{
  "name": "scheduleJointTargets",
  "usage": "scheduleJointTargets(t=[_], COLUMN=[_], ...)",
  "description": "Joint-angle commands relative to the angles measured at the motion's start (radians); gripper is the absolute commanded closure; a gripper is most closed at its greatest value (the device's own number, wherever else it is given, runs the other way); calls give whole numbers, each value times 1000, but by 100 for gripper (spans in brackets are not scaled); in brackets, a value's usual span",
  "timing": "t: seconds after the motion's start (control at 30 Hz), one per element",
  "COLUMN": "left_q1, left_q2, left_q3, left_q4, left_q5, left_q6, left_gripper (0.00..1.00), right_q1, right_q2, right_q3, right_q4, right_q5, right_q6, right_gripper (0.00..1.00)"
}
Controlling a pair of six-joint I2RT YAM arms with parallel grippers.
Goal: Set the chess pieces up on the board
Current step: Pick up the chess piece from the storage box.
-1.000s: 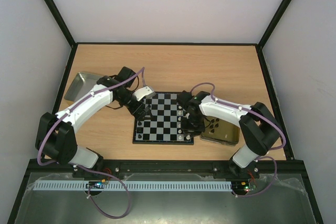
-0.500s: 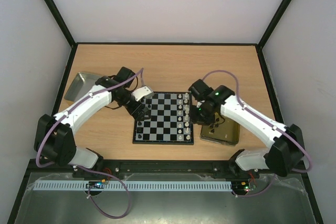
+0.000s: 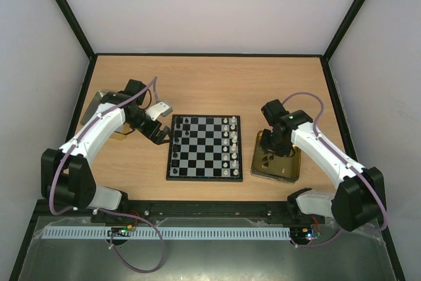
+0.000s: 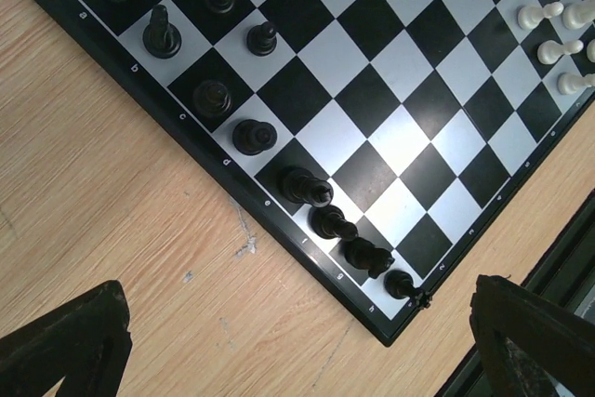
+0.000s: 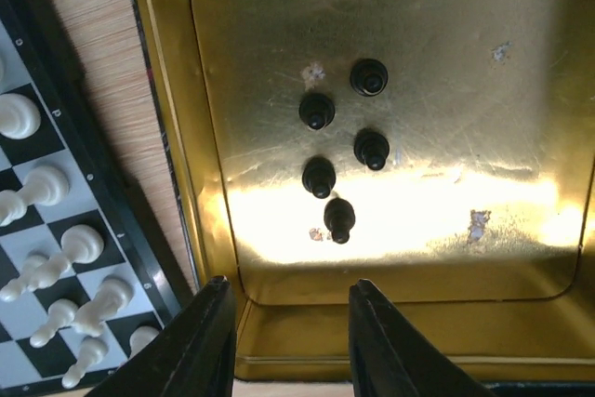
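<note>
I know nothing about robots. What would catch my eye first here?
The small chessboard in the middle, black pieces lined along its left edge, white pieces along its right. Beside it gleams a gold tin holding five stray pieces, all black, with the right hand hovering open above it.

Overhead camera covers everything; both close, downward wrist cameras apparently share the board (image 3: 204, 153).
</note>
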Motion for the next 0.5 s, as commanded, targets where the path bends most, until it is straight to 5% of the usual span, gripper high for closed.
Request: scheduleJointTargets(t=[0.0,0.27,0.47], left_q1=[2,6,16], left_q2=[-38,-122,-122], left_q3=[30,29,30], left_q4=[-46,-23,-12], left_q5=[26,28,16], left_q6=[-15,-57,-79], left_gripper=[1,1,1], right_q1=[-7,-7,-7], right_q2=[-7,-28,5], right_q3=[-56,-200,-150], right_q4=[78,165,174], right_q5=[37,18,87], right_q6=[63,135,72], right_gripper=[69,70,71])
